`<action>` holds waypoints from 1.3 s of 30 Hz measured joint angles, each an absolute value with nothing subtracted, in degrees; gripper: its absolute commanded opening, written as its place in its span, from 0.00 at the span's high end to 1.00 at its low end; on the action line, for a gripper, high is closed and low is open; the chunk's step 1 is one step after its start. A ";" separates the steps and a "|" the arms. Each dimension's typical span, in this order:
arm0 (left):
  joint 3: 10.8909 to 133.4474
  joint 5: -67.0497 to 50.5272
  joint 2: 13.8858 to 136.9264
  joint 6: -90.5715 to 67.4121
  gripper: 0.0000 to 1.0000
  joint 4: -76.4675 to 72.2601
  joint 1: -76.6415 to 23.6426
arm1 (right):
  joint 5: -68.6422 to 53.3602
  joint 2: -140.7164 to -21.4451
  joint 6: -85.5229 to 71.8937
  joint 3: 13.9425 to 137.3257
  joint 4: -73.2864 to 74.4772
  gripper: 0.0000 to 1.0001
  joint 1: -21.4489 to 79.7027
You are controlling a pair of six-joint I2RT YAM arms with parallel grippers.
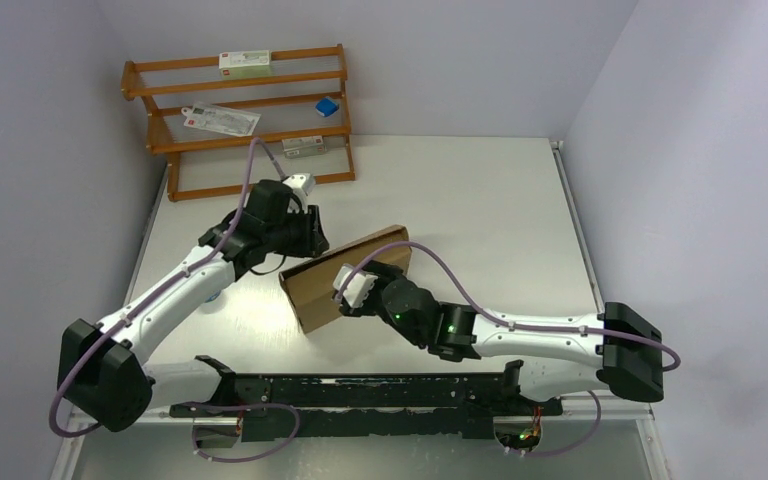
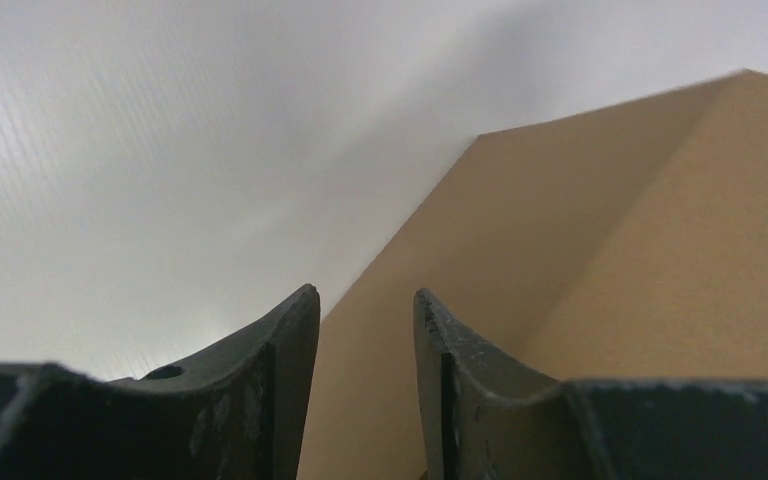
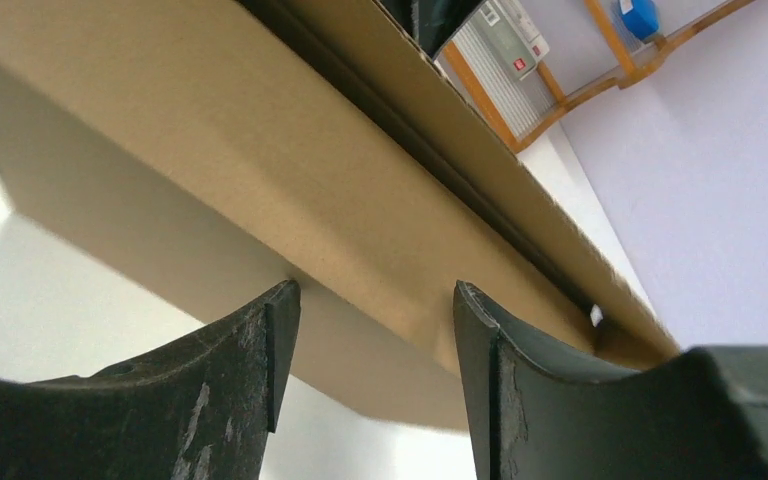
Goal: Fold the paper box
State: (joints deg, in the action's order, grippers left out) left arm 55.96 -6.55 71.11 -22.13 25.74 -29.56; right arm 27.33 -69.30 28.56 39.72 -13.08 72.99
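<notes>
A: How far along is the flat brown corrugated cardboard box [image 1: 318,292]?

B: Mostly folded, I'd say. It's 1 tilted slab between 2 claws. The left claw [image 2: 365,300] gapes with the box just ahead, and the right claw [image 3: 375,290] gapes under its edge. Neither grips. A dark seam stays unclosed.

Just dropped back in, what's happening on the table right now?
Both arms are at the brown paper box on the table. The left arm is at its far-left edge, the right arm at its near-right side. Both sets of jaws stand open with cardboard just ahead, gripping nothing. A dark gap under the top panel shows the box is not closed yet.
</notes>
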 measured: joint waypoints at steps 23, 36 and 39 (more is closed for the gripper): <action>52.14 13.52 67.29 -29.41 0.40 19.62 -32.56 | 26.92 -74.70 22.37 39.90 -21.17 0.36 63.72; 51.92 12.27 61.67 -31.97 0.41 25.85 -25.26 | 25.69 -66.04 6.37 41.01 -11.99 0.39 62.96; 50.33 11.51 61.67 -32.40 0.45 26.98 -25.21 | 25.39 -66.22 3.42 40.05 -9.91 0.39 62.96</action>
